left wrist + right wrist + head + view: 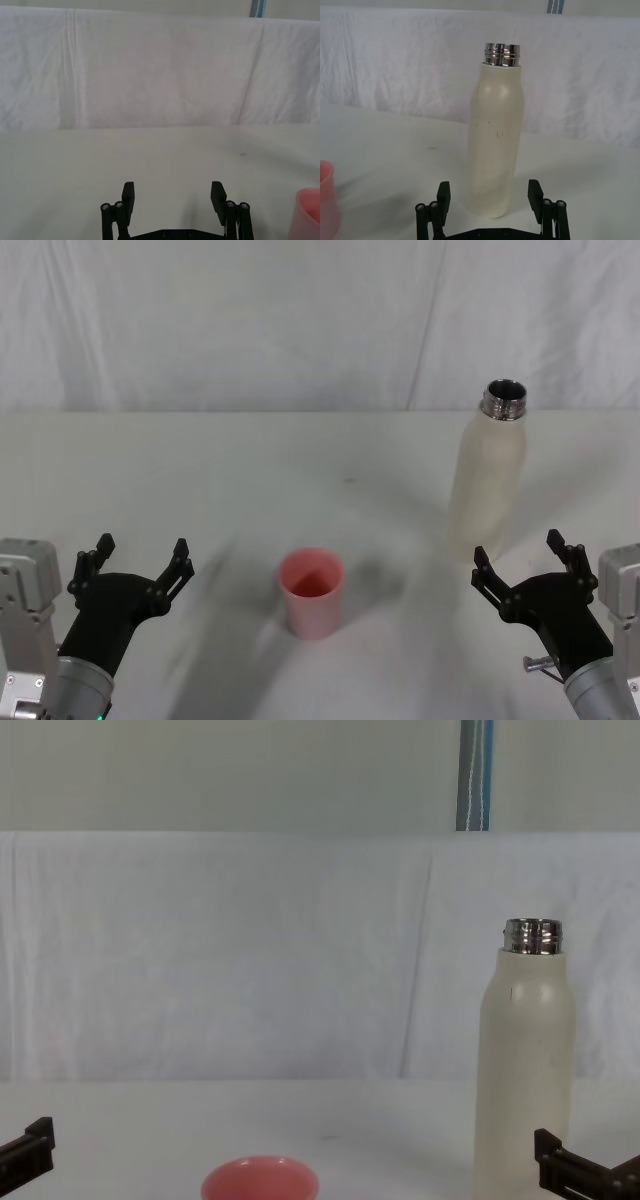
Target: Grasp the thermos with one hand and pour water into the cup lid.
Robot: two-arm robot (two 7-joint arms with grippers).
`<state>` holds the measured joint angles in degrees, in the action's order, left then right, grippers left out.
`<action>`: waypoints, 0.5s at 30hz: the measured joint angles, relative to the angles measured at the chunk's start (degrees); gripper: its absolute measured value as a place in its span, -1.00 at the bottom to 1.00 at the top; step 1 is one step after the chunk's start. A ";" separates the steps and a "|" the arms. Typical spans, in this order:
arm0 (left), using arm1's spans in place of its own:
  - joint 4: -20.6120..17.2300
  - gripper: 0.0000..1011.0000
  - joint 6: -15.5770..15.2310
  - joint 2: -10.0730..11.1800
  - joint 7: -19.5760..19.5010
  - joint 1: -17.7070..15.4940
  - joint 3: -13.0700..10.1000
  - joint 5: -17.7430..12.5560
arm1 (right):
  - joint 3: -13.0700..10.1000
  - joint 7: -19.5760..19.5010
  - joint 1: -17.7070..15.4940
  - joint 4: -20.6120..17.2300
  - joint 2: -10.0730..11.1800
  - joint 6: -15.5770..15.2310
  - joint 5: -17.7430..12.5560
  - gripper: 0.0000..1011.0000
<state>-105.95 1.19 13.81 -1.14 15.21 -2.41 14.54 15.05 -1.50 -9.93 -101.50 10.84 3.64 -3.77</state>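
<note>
Thermos (488, 477) upright on bench (250, 470), two o'clock of cup lid (311, 592); our right claw (520, 558) and left claw (133, 558) gape wide, empty.

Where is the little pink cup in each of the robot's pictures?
Head view: the cup lid stands low in the middle, between the two grippers.
Left wrist view: its rim peeks in at the lower right corner.
Right wrist view: its side pokes in at the lower left edge.
Chest view: its rim is at the bottom, left of centre.
Shared landmark: the thermos.
</note>
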 joint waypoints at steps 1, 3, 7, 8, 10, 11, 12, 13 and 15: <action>0.00 0.98 0.00 -0.01 0.00 0.00 0.00 0.00 | 0.00 0.00 0.00 0.00 0.00 0.00 0.00 0.98; 0.00 0.98 0.00 0.00 0.00 0.00 0.00 0.00 | 0.00 0.00 0.00 0.00 0.00 0.00 0.00 0.98; 0.00 0.98 0.00 0.00 0.00 0.00 0.00 0.00 | 0.00 0.00 0.00 0.00 0.00 0.00 0.00 0.98; 0.00 0.98 0.00 0.00 0.00 0.00 0.00 0.00 | 0.00 0.00 0.00 0.00 0.00 0.00 0.00 0.98; 0.00 0.98 0.00 0.00 0.00 0.00 0.00 0.00 | 0.00 0.00 0.00 0.00 0.00 0.00 0.00 0.98; 0.00 0.98 0.00 0.00 0.00 0.00 0.00 0.00 | 0.00 0.00 0.00 0.00 0.00 0.00 0.00 0.98; 0.00 0.98 0.00 0.00 0.00 0.00 0.00 0.00 | -0.01 0.00 0.00 0.00 0.00 0.00 0.00 0.98; 0.00 0.98 0.00 0.00 0.00 0.00 0.00 0.00 | 0.00 0.00 0.00 0.00 0.00 0.00 0.00 0.98; 0.00 0.98 0.00 0.00 0.00 0.00 0.00 0.00 | 0.00 0.00 0.00 0.00 0.00 0.00 0.00 0.98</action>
<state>-105.95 1.19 13.81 -1.14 15.21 -2.41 14.54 15.04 -1.50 -9.93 -101.50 10.84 3.64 -3.77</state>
